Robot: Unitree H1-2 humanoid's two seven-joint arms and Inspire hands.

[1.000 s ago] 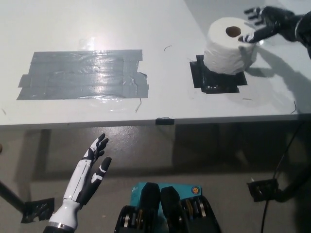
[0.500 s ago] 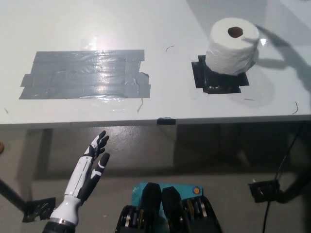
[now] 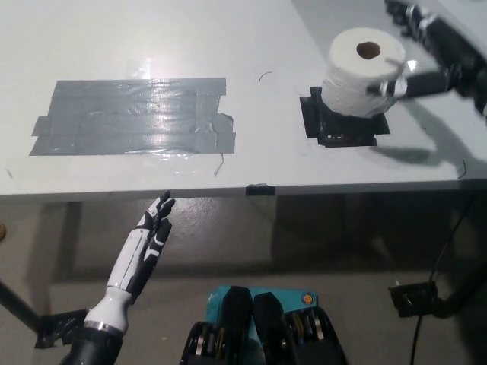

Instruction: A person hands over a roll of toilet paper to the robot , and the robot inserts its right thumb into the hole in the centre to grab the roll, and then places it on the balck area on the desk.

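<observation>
Head view: the roll (image 3: 364, 72) is seen standing upright on the far right of the counter (image 3: 259, 38), its hole facing up; it rests on the far edge of the black patch (image 3: 340, 122), partly on the tape and partly over its far rim, so the near part of the patch is left bare; the placing is judged as good as made, since the roll stands on its own flat end and nothing props it from below.

The right robot hand (image 3: 426, 53) is reached in from the far right, just beside the roll; it is blurred, yet the fingers are seen spread and apart, with nothing between them, one pale-tipped finger (image 3: 389, 88) lying against or just beside the roll's right flank, and contact cannot be told for sure; the thumb is not seen in the hole, which shows empty; this open posture is judged to suit a release, the roll being left free to stand.

The left robot hand (image 3: 149, 237) is held below the counter's near edge at the lower left, well apart from the roll, fingers straight and holding nothing; it is judged to be resting, kept clear so the right arm is not crossed.

A wide grey tape patch (image 3: 133, 115) lies on the left of the counter, well apart from the roll and playing no part.
</observation>
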